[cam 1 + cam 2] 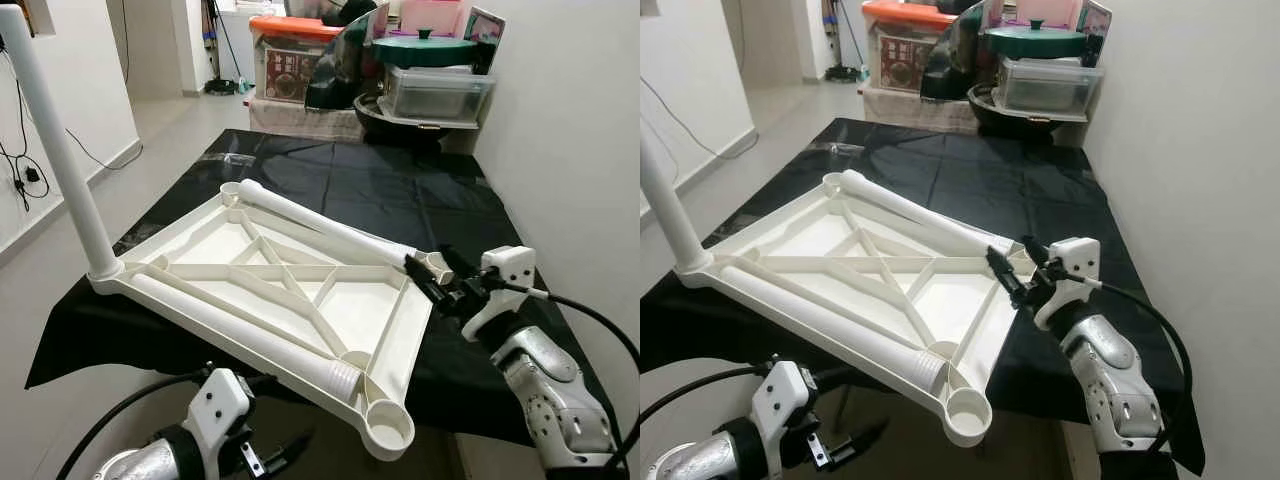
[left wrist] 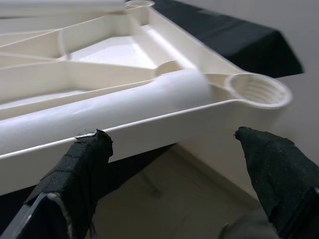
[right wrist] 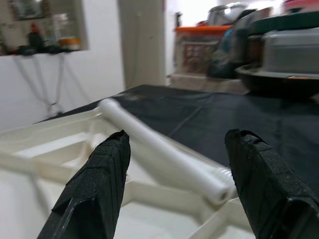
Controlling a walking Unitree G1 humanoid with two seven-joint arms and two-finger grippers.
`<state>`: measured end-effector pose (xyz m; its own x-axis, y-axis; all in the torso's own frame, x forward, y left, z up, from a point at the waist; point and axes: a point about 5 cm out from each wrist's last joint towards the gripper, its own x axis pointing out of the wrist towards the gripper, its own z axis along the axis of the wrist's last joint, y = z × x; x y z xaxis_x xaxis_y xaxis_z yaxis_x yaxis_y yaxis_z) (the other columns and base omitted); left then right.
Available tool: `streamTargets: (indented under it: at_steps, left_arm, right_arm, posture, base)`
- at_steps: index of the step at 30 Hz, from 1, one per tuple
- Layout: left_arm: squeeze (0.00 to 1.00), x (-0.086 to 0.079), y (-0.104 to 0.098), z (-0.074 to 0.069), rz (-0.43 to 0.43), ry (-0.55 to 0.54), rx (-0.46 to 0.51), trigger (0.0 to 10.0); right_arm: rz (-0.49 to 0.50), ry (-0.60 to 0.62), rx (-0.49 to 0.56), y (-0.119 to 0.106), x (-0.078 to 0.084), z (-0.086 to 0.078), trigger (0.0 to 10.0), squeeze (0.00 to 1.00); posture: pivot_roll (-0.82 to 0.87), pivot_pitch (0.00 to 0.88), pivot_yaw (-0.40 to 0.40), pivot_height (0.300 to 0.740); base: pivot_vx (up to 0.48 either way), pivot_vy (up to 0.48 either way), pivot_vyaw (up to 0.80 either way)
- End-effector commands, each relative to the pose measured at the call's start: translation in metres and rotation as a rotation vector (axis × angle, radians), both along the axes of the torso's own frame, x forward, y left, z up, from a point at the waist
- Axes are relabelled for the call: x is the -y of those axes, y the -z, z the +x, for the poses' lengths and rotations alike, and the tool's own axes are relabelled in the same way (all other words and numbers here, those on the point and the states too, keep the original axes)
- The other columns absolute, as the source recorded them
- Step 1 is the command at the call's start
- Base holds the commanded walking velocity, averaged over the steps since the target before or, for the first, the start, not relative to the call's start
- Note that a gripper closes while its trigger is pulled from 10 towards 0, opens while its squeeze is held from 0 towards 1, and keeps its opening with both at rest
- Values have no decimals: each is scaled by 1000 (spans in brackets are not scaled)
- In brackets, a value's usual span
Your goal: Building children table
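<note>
A white plastic tabletop (image 1: 350, 300) lies upside down on the black-covered table (image 1: 330, 170). One white leg (image 1: 60, 160) stands upright in its left corner socket. Two loose legs lie on it: one (image 1: 320, 225) along the far edge, one (image 1: 240, 330) along the near edge. The near corner socket (image 1: 388, 425) is empty. My right gripper (image 1: 428, 268) is open, its fingers on either side of the far leg's end (image 3: 214, 186) without touching it. My left gripper (image 2: 172, 134) is open, below the tabletop's near edge, facing the near leg and the empty socket (image 2: 259, 89).
Storage boxes (image 1: 290, 55), a clear tub (image 1: 435, 92) and a green-lidded pot (image 1: 425, 48) crowd the far end. A white wall (image 1: 580, 150) runs close along the right side. Bare floor (image 1: 150, 130) lies to the left, with cables (image 1: 25, 170) hanging on the left wall.
</note>
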<state>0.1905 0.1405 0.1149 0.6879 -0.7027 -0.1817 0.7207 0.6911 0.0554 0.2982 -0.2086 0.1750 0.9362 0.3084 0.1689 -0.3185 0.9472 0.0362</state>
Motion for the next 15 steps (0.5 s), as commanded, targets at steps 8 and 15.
streamTargets:
  at_steps: [8,15]
  left_arm:
    - [0,-3,17,9,-1,-82,-78,10000]
    - [0,1,20,13,-9,-86,-104,10000]
  right_arm:
    - [5,216,57,-6,14,12,10000,0]
    - [-9,291,77,-9,23,13,10000,0]
  posture:
    - [173,0,-94,740]
    - [167,0,-95,740]
  base:
    - [0,0,0]
    - [0,0,0]
